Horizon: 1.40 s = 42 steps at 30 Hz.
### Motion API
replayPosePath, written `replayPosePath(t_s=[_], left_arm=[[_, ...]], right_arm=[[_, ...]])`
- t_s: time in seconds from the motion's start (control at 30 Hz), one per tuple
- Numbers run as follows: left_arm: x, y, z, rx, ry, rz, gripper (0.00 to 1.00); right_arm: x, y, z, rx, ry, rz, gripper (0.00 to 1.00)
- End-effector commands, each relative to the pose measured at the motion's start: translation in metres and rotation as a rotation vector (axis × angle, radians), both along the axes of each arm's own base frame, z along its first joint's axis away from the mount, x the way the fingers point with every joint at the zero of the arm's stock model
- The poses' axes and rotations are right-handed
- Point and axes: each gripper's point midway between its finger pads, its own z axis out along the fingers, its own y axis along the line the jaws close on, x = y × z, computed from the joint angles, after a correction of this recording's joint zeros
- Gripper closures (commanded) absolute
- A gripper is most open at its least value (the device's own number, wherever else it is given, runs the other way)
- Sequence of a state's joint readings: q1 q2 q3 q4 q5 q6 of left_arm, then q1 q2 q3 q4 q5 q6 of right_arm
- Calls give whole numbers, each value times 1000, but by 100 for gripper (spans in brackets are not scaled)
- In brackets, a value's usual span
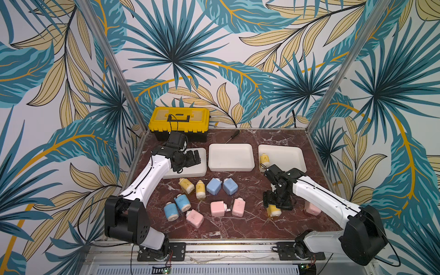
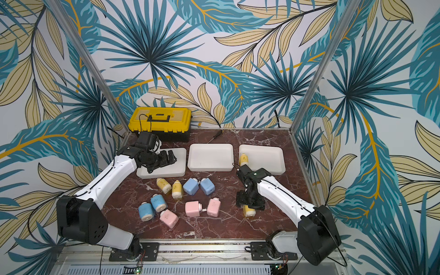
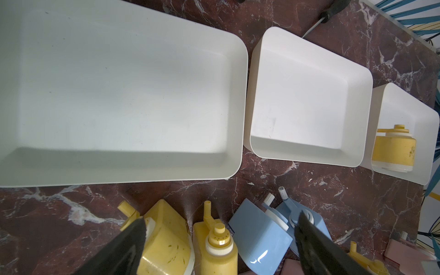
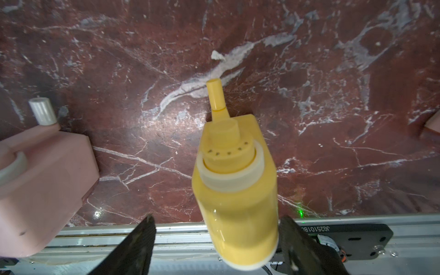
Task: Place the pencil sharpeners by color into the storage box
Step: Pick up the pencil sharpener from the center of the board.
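Only readable text: upside-down code on black bracket at the aluminium rail in right wrist view, roughly "JG251018", end cut off. Sharpeners and trays: nothing legible.

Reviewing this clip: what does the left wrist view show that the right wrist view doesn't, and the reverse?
Only the left wrist view: three white trays, one holding a yellow sharpener, plus blue sharpeners. Only the right wrist view: the right claw open around another yellow sharpener, and the front rail. Both: the red marble table and pink sharpeners.
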<state>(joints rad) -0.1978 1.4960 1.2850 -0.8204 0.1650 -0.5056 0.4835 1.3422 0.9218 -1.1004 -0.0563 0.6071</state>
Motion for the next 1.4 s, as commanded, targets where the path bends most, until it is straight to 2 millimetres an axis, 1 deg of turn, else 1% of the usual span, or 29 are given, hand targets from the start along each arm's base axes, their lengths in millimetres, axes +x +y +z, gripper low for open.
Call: replayPosePath(t_s=[0.0,0.17,0.3,0.43,0.63,0.87,1.03,1.13,1.23,1.37], left_arm=[[-1,-1,2,-2,-2,-6,1],[-1,-1,1,-2,1,-9,1],[-2,-5,2,-21,5,-19,1],[-3,-5,4,-22,-2,-20,1],[-4,-4,2,-18,1,-19,1],[-6,-3,1,-18,5,-17,0],[-4,-3,2,-17,2,-16,1],[-3,-3,1,-14,2,-18,1],[-3,-4,1,-13,3,-21,1],[-2,-3,0,-8,3,-18,1]], right_arm=[[-5,-4,-14,-26,23,-12,18],[-6,-5,-21,-31,30,-10,20],[-6,-9,-32,-58,46,-9,20],[-3,-8,-42,-61,49,-17,21],[2,-7,-48,-63,49,-14,26],[6,-8,-50,-67,44,-12,35],[4,-10,-53,-68,53,-19,48],[3,-11,-53,-70,55,-18,52],[3,-14,-49,-82,50,-19,55],[5,-16,-36,-90,32,-4,56]])
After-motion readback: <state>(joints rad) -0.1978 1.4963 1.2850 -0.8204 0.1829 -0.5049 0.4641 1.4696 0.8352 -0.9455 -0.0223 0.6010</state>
